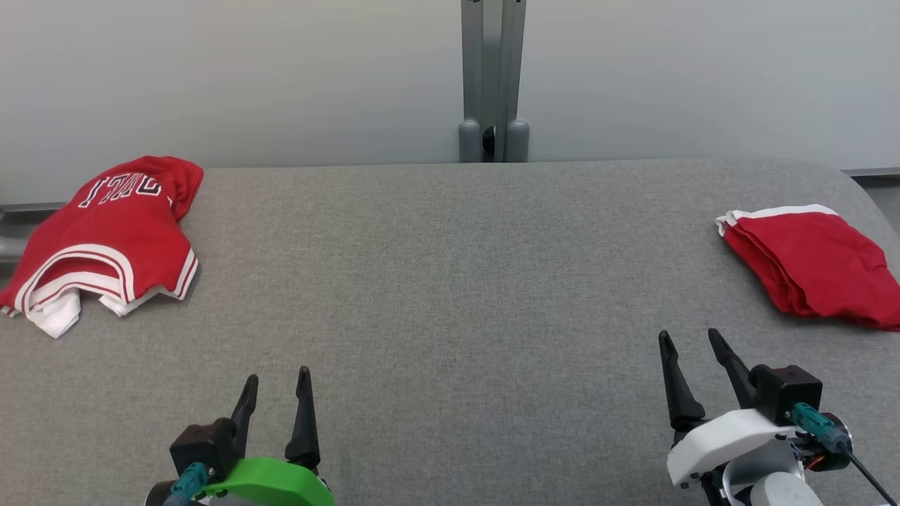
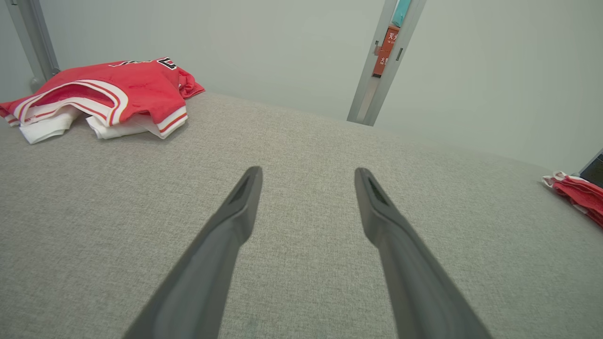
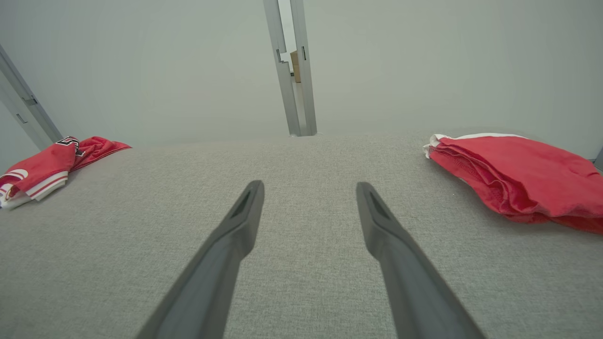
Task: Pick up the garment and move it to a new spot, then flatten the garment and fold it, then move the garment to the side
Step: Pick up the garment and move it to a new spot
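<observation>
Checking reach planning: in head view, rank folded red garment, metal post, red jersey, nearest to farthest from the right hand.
1. The folded red garment, just beyond the right hand, to its right.
2. The metal post, behind the table, centre.
3. The red jersey, far left.

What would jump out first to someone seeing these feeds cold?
The two red garments on the grey fabric table: a crumpled red jersey with white trim and lettering at its far left, a folded red garment with a white edge at its far right. Nearer the robot, the left gripper and right gripper hover open, holding nothing.
</observation>
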